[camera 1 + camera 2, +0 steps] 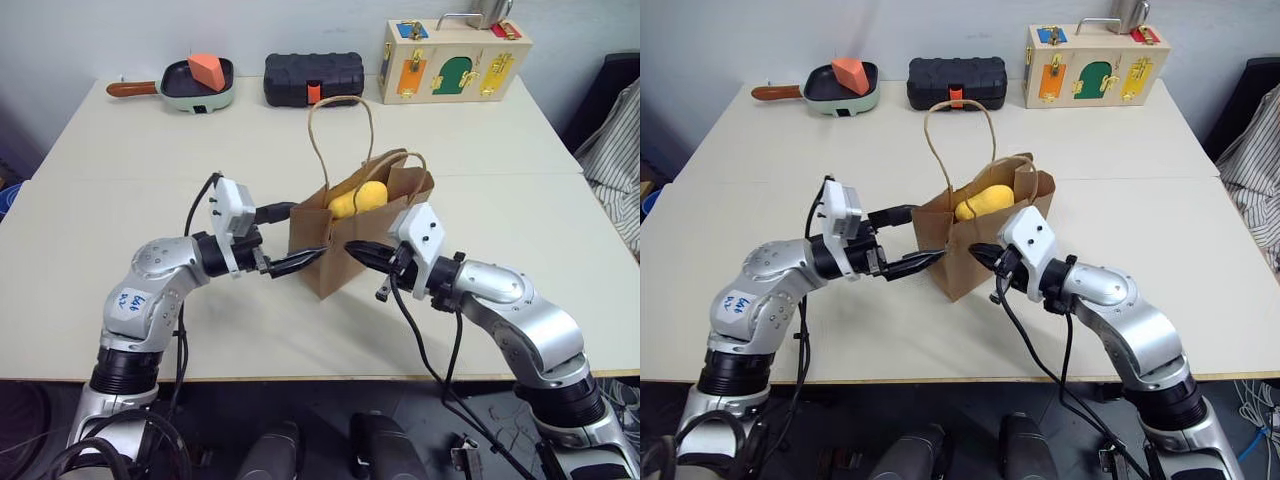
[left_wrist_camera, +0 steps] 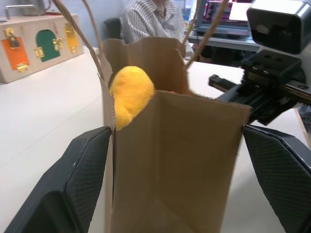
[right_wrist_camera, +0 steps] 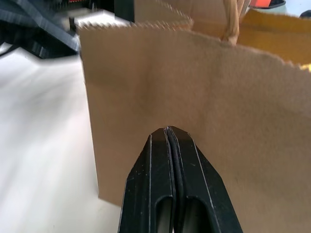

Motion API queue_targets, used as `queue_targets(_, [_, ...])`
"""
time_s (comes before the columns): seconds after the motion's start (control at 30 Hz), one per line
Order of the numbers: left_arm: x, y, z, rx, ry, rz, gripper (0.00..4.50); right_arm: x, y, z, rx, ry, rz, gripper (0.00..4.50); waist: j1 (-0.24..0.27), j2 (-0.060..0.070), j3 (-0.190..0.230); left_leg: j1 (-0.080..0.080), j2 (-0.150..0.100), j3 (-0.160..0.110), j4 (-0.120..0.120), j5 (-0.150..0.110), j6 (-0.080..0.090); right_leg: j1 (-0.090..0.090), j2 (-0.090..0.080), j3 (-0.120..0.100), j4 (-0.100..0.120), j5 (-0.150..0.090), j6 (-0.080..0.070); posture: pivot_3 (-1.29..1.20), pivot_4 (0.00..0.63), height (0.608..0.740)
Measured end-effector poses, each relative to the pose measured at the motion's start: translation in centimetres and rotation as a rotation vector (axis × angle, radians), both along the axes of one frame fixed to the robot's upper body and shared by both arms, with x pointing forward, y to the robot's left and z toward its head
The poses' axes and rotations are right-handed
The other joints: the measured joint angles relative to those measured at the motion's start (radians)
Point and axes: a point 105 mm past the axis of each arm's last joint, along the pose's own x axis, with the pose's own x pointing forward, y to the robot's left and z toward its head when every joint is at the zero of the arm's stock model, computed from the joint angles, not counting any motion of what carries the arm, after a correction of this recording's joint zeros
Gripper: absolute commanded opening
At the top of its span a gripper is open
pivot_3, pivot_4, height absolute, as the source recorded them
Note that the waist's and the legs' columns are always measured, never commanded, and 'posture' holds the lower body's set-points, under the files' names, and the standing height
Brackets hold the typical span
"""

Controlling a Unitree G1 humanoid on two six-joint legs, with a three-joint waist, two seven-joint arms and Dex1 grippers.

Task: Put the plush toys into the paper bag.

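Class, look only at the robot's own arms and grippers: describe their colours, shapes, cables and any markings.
Both arms are rounded silver segments with black joints. Each wrist carries a white boxy camera housing and a gripper of two black pointed fingers: left gripper, right gripper. Black cables loop along both. The left arm bears a handwritten white sticker.

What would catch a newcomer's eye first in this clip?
The brown paper bag standing mid-table, with a yellow plush toy bulging out of its open top. The left gripper straddles the bag with open fingers, while the right gripper, shut, points at its other side.
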Motion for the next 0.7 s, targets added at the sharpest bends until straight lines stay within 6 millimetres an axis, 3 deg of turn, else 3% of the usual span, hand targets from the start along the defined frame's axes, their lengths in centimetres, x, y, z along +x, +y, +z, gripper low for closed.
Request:
queue_targets(0.2, [0.6, -0.5, -1.0, 0.009, 0.012, 0.020, 4.50, 0.4, 0.1, -0.6, -0.014, 0.000, -0.015, 0.04, -0.001, 0.000, 0.000, 0.000, 0.000, 0.000, 0.000, 0.000, 0.000, 0.000, 0.000, 0.000, 0.000, 0.000, 0.000, 0.00, 0.150, 0.740])
queue_targets(0.4, [0.8, 0.2, -0.8, 0.002, 0.005, 0.052, 4.50, 0.4, 0.2, -0.5, -0.014, -0.004, -0.007, 0.04, -0.010, 0.000, 0.000, 0.000, 0.000, 0.000, 0.000, 0.000, 0.000, 0.000, 0.000, 0.000, 0.001, 0.000, 0.000, 0.00, 0.150, 0.740])
queue_targets(0.63, [2.7, -0.5, -3.4, -0.003, 0.068, 0.134, 4.50, 0.4, 0.3, -0.7, -0.008, 0.002, 0.010, 0.04, -0.013, 0.000, 0.000, 0.000, 0.000, 0.000, 0.000, 0.000, 0.000, 0.000, 0.000, 0.000, 0.001, 0.000, 0.000, 0.00, 0.150, 0.740])
queue_targets(0.7, [3.1, -0.9, -3.2, -0.021, 0.064, 0.140, 4.11, 0.2, 0.3, -0.6, -0.006, -0.002, 0.024, 0.00, -0.015, 0.000, 0.000, 0.000, 0.000, 0.000, 0.000, 0.000, 0.000, 0.000, 0.000, 0.000, 0.001, 0.000, 0.000, 0.00, 0.150, 0.740])
